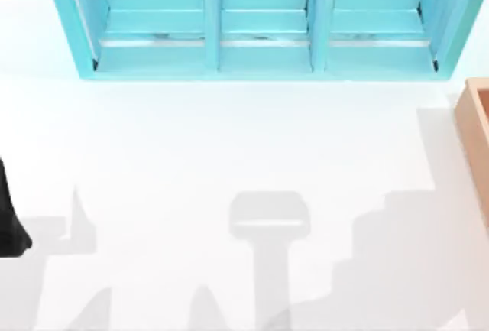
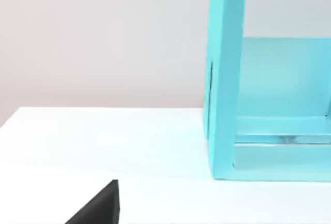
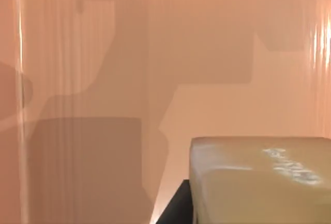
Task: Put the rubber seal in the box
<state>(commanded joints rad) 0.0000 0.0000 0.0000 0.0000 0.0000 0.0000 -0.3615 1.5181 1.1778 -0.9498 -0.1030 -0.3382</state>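
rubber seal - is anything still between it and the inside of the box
Nothing visible is. In the right wrist view the pale tan rubber seal block with a whitish mottled mark sits right against plain orange-tan box walls, with only shadows on them. The top view shows the light orange-tan box at the table's right edge.

The table (image 1: 191, 163) is plain white, crossed by soft grey shadows. The shelf unit (image 1: 263, 21) is turquoise throughout, its uprights and outer frame a shade deeper than the paler bay floors; each floor carries a thin whitish strip with faint dark flecks. The box (image 1: 475, 128) is light orange-tan, and in the right wrist view its inner wall (image 3: 155, 53) is a peach-orange with faint vertical streaks and brownish shadow patches. The seal (image 3: 258, 182) is a pale tan-cream with a whitish mottled mark. Beside it sits a black finger (image 3: 176, 206). The left arm (image 1: 9, 220) is black. The backdrop (image 2: 103, 38) is pale grey.
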